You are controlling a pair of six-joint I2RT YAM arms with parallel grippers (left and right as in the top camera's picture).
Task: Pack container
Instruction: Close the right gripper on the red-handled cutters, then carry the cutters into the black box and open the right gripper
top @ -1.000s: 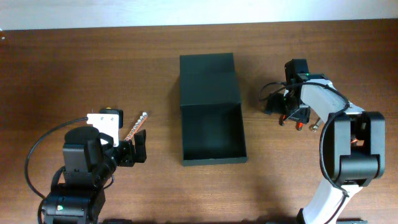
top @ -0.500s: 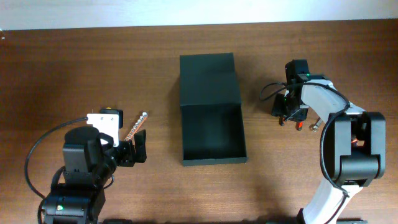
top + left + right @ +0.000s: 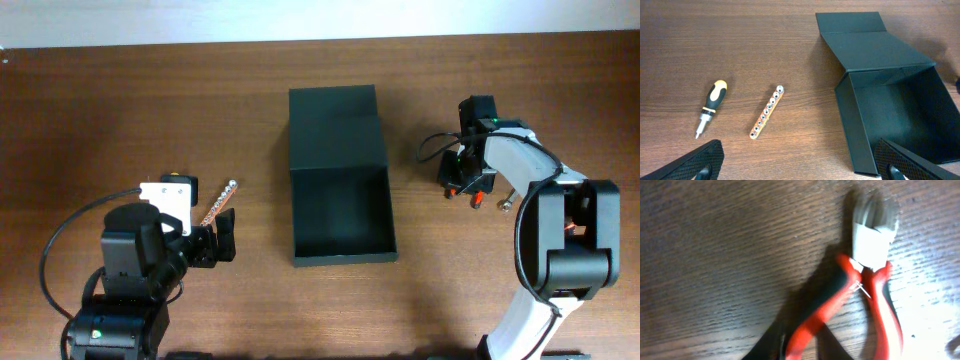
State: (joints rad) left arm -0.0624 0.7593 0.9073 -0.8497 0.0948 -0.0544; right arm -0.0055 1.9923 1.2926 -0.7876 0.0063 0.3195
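Drawn inward since a second ago, the right pincer (image 3: pixel 466 188) is still closing on red-handled pliers (image 3: pixel 871 245); the left pincer (image 3: pixel 800 165) is held released.

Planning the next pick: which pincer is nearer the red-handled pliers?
Right. The right pincer sits over the pliers, right of the container; the left pincer is far off, on the container's other side.

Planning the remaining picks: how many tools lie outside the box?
3. Screwdriver and bit strip lie left of the box; red-handled pliers lie right of it, at the right gripper. The arm may hide more there.
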